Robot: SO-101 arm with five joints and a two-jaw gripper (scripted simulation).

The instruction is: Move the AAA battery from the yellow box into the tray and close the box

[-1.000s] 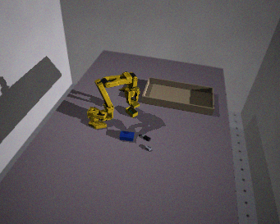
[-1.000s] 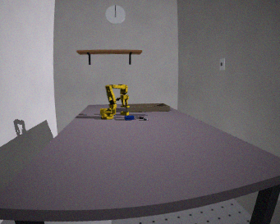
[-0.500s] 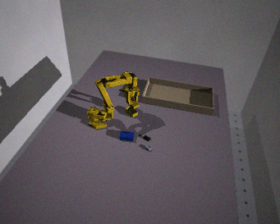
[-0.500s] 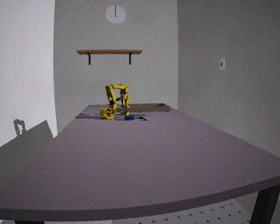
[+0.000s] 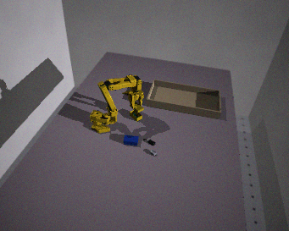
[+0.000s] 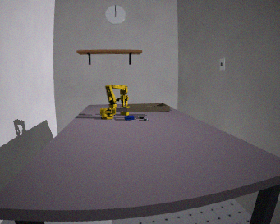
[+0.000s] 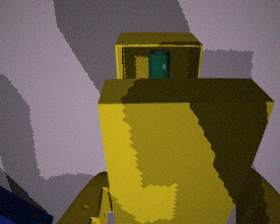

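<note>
Evidently, the yellow lid (image 5: 136,109) (image 6: 125,107) (image 7: 165,150) is being held by the narrowed gripper (image 5: 136,103) (image 6: 125,105) (image 7: 175,197); below it, the AAA battery (image 7: 159,65) is being kept in the open yellow box (image 6: 125,114) (image 7: 159,38); through a low sideways swing, the box is possibly being risked to tipping.

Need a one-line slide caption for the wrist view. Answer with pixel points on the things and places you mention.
Wrist view: green battery (image 7: 159,66) inside the open yellow box (image 7: 159,39), blue object (image 7: 22,207) at lower left.

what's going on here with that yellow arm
The yellow robot arm's pincer is shut on a yellow plastic-looking part, apparently the box's lid. Near it is the open yellow box, with the green battery inside. So the battery isn't in the brown rectangular tray, and the box isn't closed.
</note>
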